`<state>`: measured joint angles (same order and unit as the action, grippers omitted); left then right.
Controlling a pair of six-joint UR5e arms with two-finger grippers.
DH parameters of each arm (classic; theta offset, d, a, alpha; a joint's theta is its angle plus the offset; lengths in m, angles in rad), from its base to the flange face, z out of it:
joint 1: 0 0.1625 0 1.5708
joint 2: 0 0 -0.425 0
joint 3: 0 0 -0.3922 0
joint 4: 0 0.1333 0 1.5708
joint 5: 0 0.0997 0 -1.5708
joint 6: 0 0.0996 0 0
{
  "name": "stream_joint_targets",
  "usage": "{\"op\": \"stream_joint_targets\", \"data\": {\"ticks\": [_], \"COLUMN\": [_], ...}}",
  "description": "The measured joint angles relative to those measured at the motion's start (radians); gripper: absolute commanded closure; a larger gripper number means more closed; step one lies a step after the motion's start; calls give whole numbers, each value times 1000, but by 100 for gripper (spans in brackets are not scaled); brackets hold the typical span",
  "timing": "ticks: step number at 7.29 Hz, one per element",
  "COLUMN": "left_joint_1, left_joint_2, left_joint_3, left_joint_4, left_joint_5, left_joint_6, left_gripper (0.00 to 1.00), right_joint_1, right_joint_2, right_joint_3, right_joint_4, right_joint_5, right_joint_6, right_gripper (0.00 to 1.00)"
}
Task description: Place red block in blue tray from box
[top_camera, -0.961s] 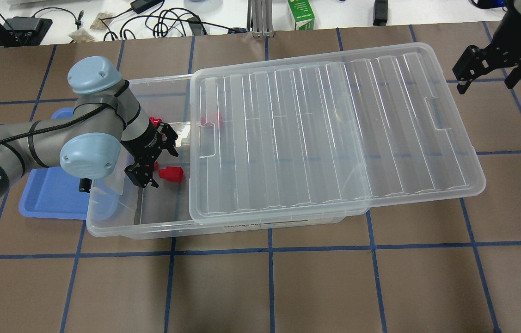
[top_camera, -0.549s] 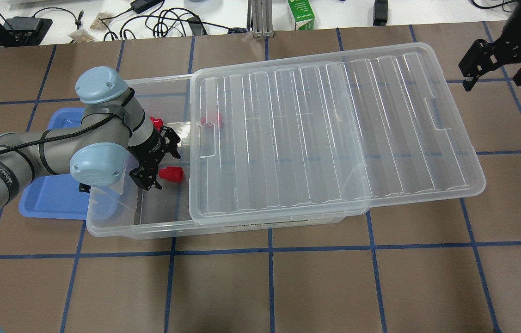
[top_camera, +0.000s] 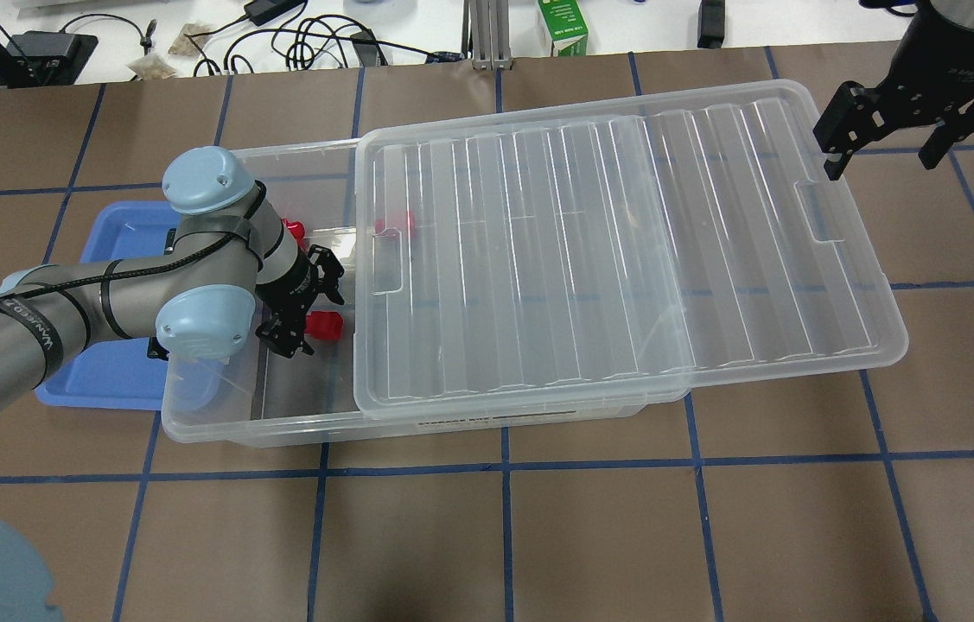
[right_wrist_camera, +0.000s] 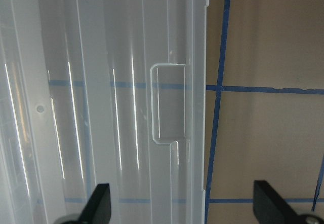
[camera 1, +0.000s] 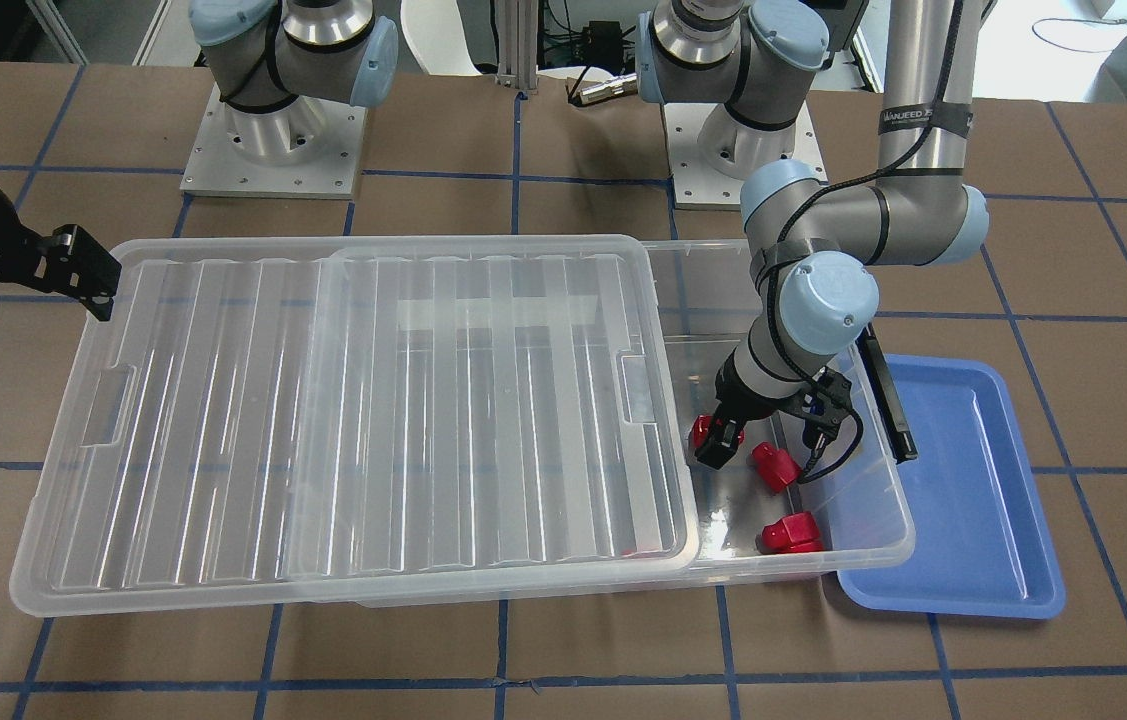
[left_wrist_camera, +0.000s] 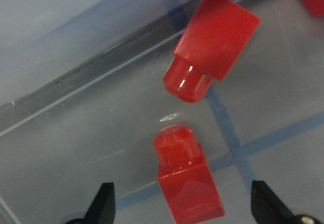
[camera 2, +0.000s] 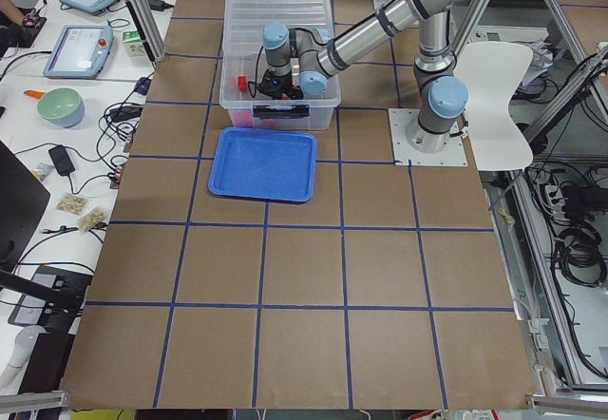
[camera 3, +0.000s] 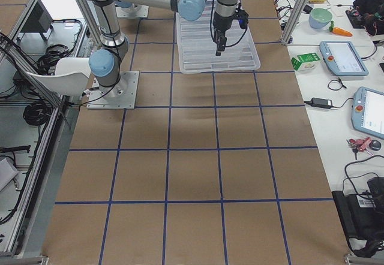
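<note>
The box (top_camera: 236, 428) is a clear bin with its ribbed lid (top_camera: 607, 250) slid to the right, so its left end is uncovered. Several red blocks lie in that end. One shows at the gripper (top_camera: 324, 326), one near the far wall (top_camera: 295, 229), and one under the lid's edge (top_camera: 396, 225). My left gripper (top_camera: 301, 315) is open and low inside the box. In the left wrist view its gripper (left_wrist_camera: 185, 206) has a red block (left_wrist_camera: 187, 183) lying between the fingertips, untouched, and a second block (left_wrist_camera: 212, 41) just beyond. The blue tray (top_camera: 106, 363) sits left of the box. My right gripper (top_camera: 884, 142) is open and empty over the lid's right edge.
The lid overhangs the box on the right, with a handle recess (right_wrist_camera: 169, 102) below my right gripper. The box wall stands between my left gripper and the blue tray (camera 1: 963, 500). Cables and a green carton (top_camera: 563, 26) lie beyond the far table edge.
My left arm has moved down, bringing the open gripper closer to the red block by the lid. My right gripper moved back, then left toward the lid's right edge.
</note>
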<state>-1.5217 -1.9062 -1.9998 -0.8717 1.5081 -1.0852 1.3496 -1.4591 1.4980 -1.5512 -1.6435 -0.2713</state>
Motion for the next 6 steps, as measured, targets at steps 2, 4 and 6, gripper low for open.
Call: {"op": "stream_joint_targets", "data": {"ticks": [2,4,6], "left_joint_1": [0,0,0], "left_joint_2": [-12,4,53], "left_joint_3": [2,7,17], "left_joint_4": [20,26,10], "left_joint_5": [-1,0,0], "left_joint_6": [15,46,56], "left_gripper": [100,100,100], "right_joint_1": [0,0,0], "right_joint_2": [-7,-9,-11], "right_joint_3": [-4,-9,-11], "right_joint_4": [6,23,29], "right_joint_5": [-3,-4,0], "right_joint_6": [1,5,7], "right_gripper": [0,0,0]}}
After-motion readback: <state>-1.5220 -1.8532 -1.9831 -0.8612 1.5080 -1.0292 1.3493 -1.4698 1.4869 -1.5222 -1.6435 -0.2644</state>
